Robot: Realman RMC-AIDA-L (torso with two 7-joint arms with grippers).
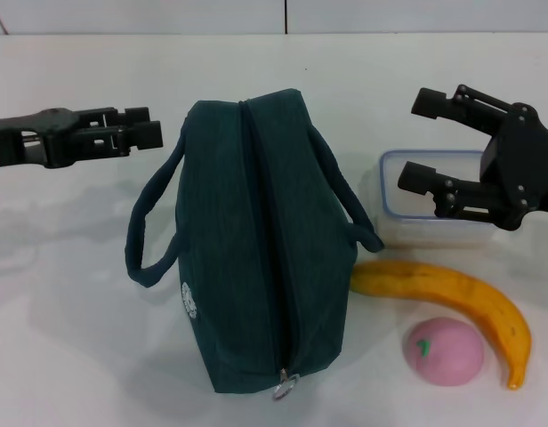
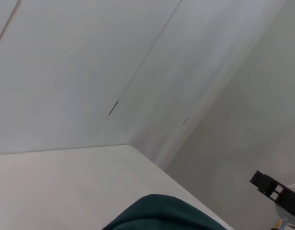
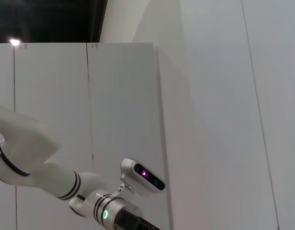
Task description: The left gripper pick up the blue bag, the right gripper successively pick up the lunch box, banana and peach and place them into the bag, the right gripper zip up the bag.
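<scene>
A dark teal blue bag (image 1: pixel 252 240) sits in the middle of a white table (image 1: pixel 69 338), its closed zipper running from the far end to the near end, where a metal ring pull (image 1: pixel 286 386) hangs. Near the bag's left near corner is a small round white logo (image 1: pixel 190 302); its writing is too small to read. One rope handle (image 1: pixel 154 218) loops out to the left and the other (image 1: pixel 345 196) to the right, both lying free.

The left gripper (image 1: pixel 142 132) hovers to the left of the bag's far end, level with the table and pointing right. Its two fingers lie close together with only a narrow slit between them, and they hold nothing. It stops short of the left handle, apart from it.

The right gripper (image 1: pixel 421 142) hangs to the right of the bag, over the lunch box (image 1: pixel 390 200), pointing left. Its fingers are spread wide, one farther and one nearer, and they hold nothing.

The lunch box is a clear container with a blue rim, just right of the bag's right handle. Nearer than the box lies the banana (image 1: pixel 452 298), yellow-orange, curving toward the near right, its left end close to the bag. The pink peach (image 1: pixel 443 351) sits in the banana's curve, a small green mark on top.

The left wrist view shows only a corner of the blue bag (image 2: pixel 162 215), pale walls, and a dark gripper part at the edge.
</scene>
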